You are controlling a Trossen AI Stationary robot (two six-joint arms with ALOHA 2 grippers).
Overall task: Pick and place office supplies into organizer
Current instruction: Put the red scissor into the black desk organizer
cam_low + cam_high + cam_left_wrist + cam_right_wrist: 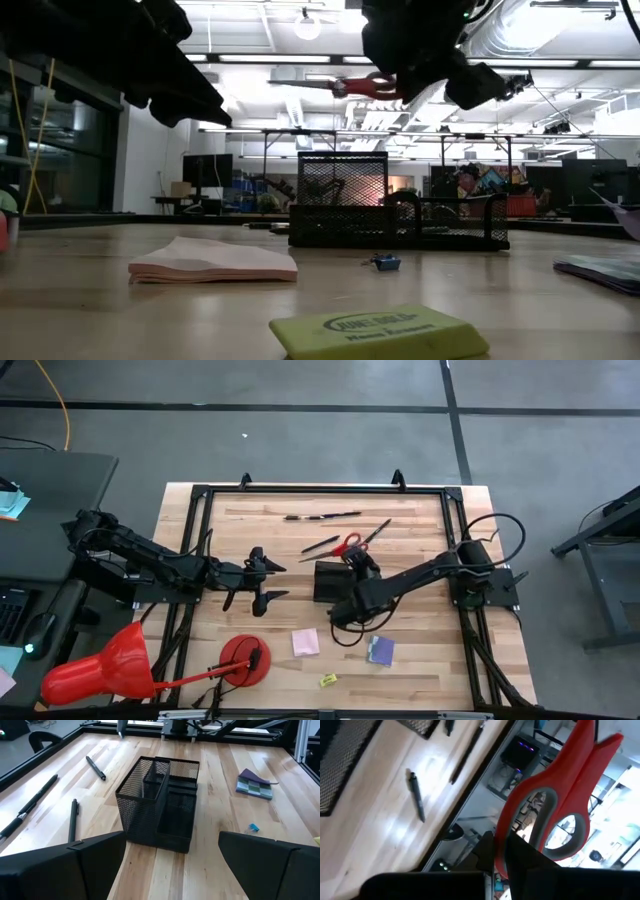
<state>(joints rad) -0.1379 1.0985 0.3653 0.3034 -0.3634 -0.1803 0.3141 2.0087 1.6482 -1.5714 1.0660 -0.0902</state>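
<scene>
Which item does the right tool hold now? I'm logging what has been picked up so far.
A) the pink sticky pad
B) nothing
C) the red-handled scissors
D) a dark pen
C: the right tool is shut on the red-handled scissors, which hang lifted above the black organizer in the low view; the pink sticky pad lies on the table.

The scissors [352,544] have red handles with grey inner rims; the organizer [159,802] is black wire mesh; the sticky pad [305,642] is pink; another pad [255,785] is purple-green checked; the eraser [378,334] yellow; the bench [420,650] pale wood.
</scene>
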